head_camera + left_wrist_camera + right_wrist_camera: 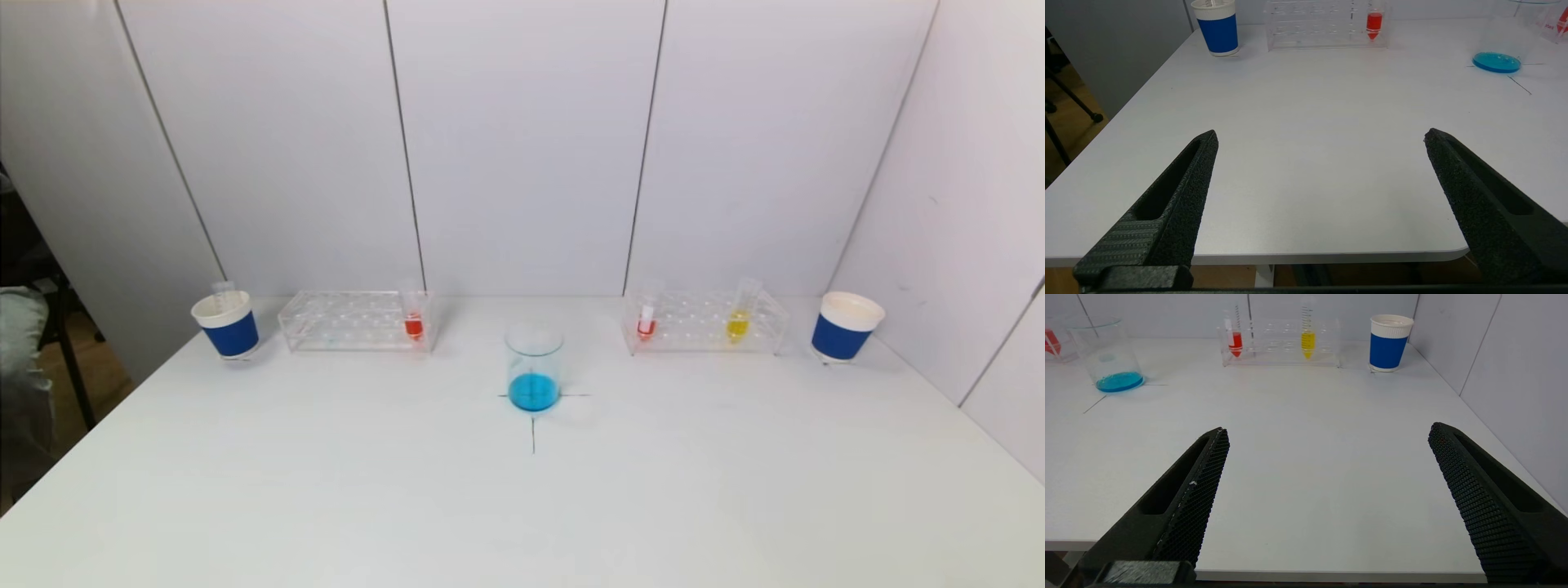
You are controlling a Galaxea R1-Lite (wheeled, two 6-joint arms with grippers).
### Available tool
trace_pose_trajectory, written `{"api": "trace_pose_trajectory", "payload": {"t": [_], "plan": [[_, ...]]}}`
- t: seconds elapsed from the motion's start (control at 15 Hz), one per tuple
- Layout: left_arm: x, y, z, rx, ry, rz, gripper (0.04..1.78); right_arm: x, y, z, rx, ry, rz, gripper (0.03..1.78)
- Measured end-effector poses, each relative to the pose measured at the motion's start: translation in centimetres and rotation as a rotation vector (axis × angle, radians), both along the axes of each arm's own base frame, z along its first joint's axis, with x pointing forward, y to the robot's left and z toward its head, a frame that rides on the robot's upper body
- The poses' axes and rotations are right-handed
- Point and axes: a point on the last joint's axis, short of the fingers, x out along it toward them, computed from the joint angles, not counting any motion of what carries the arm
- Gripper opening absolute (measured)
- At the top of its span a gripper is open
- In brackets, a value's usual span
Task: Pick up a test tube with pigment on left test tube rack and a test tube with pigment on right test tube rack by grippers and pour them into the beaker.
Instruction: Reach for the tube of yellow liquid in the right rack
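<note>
Two black grippers, left gripper point(1321, 136) and right gripper point(1329, 430), hang at near table edge, jaws spread wide, nothing held. Red-filled tube point(414, 325) in clear left rack point(355, 321), yellow-filled tube point(738, 324) in clear right rack point(706, 322), glass beaker with blue liquid point(534, 367) between racks; all well apart from grippers.

My left gripper point(1321, 136), two black textured wedge-shaped fingers, fills the lower corners of its wrist view, jaws spread wide with nothing between them. My right gripper point(1329, 430), black mesh-patterned fingers, sits likewise in the lower corners, wide open and empty. Neither arm shows in my head view.
</note>
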Motion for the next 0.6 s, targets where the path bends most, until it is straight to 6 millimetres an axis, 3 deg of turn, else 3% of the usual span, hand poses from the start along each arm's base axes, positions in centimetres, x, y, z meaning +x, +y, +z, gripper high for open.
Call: {"api": "trace_pose_trajectory", "payload": {"t": [0.27,0.6], "plan": [[0.0,0.0,0.0,0.0,0.0,0.001,1.76,-0.4,0.0,1.2,-0.01,-0.034,0.016,1.77],[0.0,0.0,0.0,0.0,0.0,0.001,1.76,-0.9,0.1,8.7,-0.02,-0.135,0.048,1.77]]}}
